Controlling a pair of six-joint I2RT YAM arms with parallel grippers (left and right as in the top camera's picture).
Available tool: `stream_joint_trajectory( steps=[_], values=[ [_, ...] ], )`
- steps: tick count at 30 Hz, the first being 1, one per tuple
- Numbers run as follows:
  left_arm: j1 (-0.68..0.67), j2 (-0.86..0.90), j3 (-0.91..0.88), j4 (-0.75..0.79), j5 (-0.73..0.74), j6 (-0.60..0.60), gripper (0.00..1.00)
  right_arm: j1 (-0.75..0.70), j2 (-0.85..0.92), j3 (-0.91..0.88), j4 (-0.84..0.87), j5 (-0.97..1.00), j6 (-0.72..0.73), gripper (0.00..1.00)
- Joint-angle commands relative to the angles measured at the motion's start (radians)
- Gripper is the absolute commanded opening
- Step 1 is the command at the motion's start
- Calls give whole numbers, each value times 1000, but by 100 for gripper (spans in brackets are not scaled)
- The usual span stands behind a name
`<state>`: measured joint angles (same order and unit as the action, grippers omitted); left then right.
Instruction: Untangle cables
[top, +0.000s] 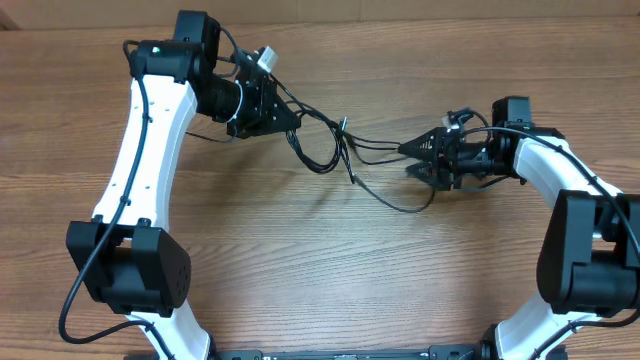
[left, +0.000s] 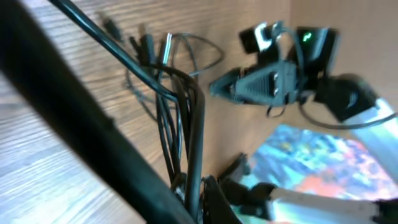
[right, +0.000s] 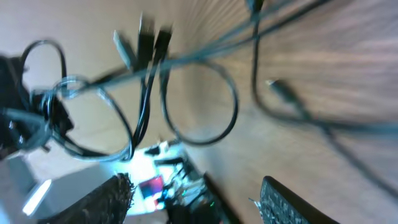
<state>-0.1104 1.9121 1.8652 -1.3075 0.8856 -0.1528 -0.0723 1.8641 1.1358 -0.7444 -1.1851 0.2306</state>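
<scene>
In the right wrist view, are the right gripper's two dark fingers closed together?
No, the right gripper has its two dark fingers far apart.

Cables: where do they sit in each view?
Overhead: cables at centre, just above the middle.
Left wrist: left of centre, running down to the bottom edge.
Right wrist: loops across the upper left and middle.
Shared landmark: the clustered plugs.

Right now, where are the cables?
In the overhead view, the cables stretch across the upper middle of the table, between the left gripper, which grips them, and the open right gripper.
</scene>
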Motion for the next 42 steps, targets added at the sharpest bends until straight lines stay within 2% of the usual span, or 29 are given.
stream_joint_trajectory(
  steps=[1, 4, 10, 15, 19, 22, 28, 35, 42],
  values=[
    [5, -3, 14, 16, 81, -162, 4, 62, -1, 17, -17, -101, -47, 66],
    [5, -3, 14, 14, 102, -201, 4, 104, -1, 17, 11, -100, 42, 66],
    [5, -3, 14, 14, 247, -203, 4, 173, -1, 17, 150, -97, 356, 65],
    [3, -3, 14, 15, 250, -199, 4, 216, -1, 17, 244, -75, 574, 64],
    [3, -3, 14, 16, 268, -199, 4, 234, -1, 17, 272, 20, 692, 64],
    [3, -3, 14, 17, 267, -198, 4, 253, -1, 17, 308, 16, 730, 60],
    [3, -3, 14, 30, 264, -195, 4, 293, -1, 17, 394, -15, 744, 59],
    [2, -3, 14, 30, 264, -187, 4, 281, -1, 17, 508, -21, 844, 59],
    [-18, -3, 14, 109, 264, -187, 4, 349, -1, 16, 507, -16, 819, 56]
  ],
)
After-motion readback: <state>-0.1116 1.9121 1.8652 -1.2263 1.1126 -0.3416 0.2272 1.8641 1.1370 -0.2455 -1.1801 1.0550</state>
